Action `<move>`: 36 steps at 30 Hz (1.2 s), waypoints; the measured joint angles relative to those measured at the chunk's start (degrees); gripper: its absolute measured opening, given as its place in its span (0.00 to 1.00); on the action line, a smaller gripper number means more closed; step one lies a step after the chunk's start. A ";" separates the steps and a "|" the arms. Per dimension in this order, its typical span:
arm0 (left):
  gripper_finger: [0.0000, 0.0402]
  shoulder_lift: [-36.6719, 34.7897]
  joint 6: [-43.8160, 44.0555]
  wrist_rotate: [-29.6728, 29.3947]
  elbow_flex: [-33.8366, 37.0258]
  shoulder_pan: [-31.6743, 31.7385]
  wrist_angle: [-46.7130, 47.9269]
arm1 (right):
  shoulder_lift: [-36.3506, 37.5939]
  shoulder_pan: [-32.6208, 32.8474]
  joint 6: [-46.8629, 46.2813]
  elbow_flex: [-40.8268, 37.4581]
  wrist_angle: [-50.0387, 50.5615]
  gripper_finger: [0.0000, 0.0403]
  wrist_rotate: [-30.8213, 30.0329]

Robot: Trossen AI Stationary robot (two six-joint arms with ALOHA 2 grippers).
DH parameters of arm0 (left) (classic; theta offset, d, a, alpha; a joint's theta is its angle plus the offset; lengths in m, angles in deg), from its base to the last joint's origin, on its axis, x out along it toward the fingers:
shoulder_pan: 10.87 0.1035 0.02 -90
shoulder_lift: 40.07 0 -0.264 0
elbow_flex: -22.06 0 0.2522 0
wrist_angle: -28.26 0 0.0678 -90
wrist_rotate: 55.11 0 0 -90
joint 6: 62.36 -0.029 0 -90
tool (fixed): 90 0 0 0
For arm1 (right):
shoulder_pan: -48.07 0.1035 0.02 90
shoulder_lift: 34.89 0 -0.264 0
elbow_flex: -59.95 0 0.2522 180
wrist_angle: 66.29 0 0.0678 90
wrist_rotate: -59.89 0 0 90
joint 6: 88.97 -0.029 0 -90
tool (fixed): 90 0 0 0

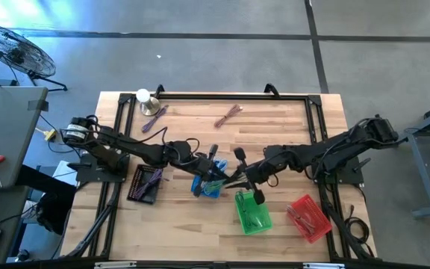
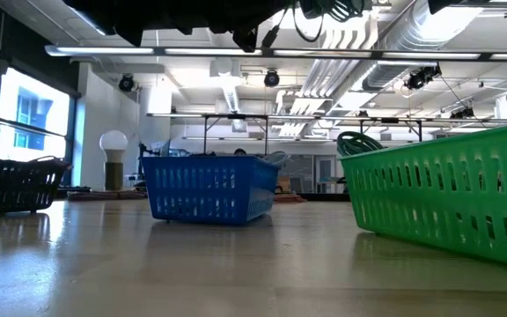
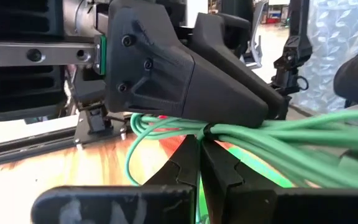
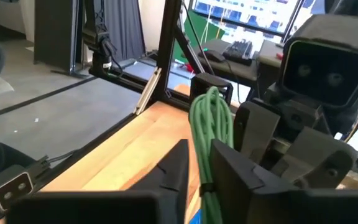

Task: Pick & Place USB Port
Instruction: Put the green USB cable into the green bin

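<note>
Handover in hand: both grippers meet above the blue basket (image 1: 209, 187). The left gripper (image 3: 199, 149) clamps the green cable (image 4: 211, 124) and the right gripper is open around it. Next, the right must close.

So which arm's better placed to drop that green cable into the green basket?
Probably the right: its gripper is open around the green cable and sits nearer the green basket. The left gripper pinches it.
</note>
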 joint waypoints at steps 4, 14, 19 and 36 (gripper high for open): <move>0.00 0.00 0.02 -0.35 0.04 0.01 0.09 | 0.00 0.00 -0.06 0.00 1.50 0.28 -0.74; 0.00 0.13 1.93 1.26 -1.30 0.11 -0.46 | 0.10 0.13 2.61 0.05 3.73 0.46 -8.33; 0.00 0.13 1.96 1.67 -1.46 0.11 -0.35 | 0.11 0.11 2.91 0.07 3.65 0.43 -9.95; 0.04 0.09 3.09 -2.64 -1.79 -0.13 5.10 | 0.38 -0.07 5.77 -0.07 6.65 0.03 -11.51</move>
